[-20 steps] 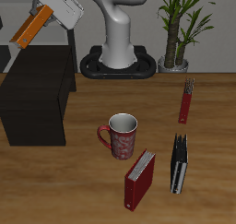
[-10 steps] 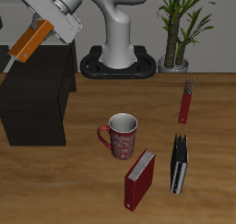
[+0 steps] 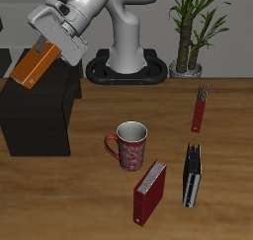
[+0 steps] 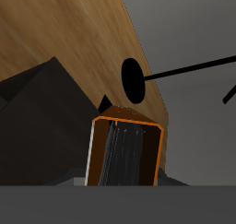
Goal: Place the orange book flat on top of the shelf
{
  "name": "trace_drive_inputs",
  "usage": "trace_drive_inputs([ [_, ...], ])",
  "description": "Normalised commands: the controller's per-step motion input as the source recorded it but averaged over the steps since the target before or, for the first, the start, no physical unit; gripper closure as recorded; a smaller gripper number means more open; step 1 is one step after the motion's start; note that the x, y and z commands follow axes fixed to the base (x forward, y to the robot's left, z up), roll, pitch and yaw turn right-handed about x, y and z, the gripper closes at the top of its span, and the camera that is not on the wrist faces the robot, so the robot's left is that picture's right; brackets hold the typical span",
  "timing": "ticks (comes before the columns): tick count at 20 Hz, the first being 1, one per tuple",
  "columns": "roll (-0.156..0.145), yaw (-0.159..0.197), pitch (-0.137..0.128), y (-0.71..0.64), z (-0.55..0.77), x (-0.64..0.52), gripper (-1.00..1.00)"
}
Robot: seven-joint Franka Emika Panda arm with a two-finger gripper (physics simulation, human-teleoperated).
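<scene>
The orange book (image 3: 33, 64) is held in my gripper (image 3: 51, 52), tilted, just above the back part of the black shelf's flat top (image 3: 35, 111). The gripper is shut on the book's upper end. In the wrist view the orange book (image 4: 124, 154) shows end-on with its dark grey page edges between orange covers, and the black shelf (image 4: 41, 117) lies below it. I cannot tell whether the book's lower edge touches the shelf top.
A patterned red mug (image 3: 128, 145) stands mid-table. A larger red book (image 3: 149, 192) and a dark grey book (image 3: 192, 175) stand near the front edge. A slim dark-red book (image 3: 200, 108) stands farther back. A potted plant (image 3: 193, 32) is behind.
The gripper has lowered the orange book toward the shelf top and brought it in over the shelf. The book has tilted closer to flat. Nothing on the table has moved.
</scene>
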Motion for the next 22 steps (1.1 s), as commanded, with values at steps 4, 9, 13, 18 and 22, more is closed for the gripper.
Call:
trace_drive_inputs([
  [4, 0.009, -0.011, 0.135, 0.06, -0.44, 0.2, 1.0],
  [9, 0.044, -0.088, 0.188, 0.17, -0.42, 0.13, -1.0],
  [13, 0.035, -0.048, 0.05, 0.18, -0.03, 0.03, -1.0],
  [18, 0.087, -0.055, 0.059, 0.21, 0.04, -0.02, -1.0],
  [22, 0.086, -0.05, 0.004, 0.23, 0.12, -0.06, -1.0],
])
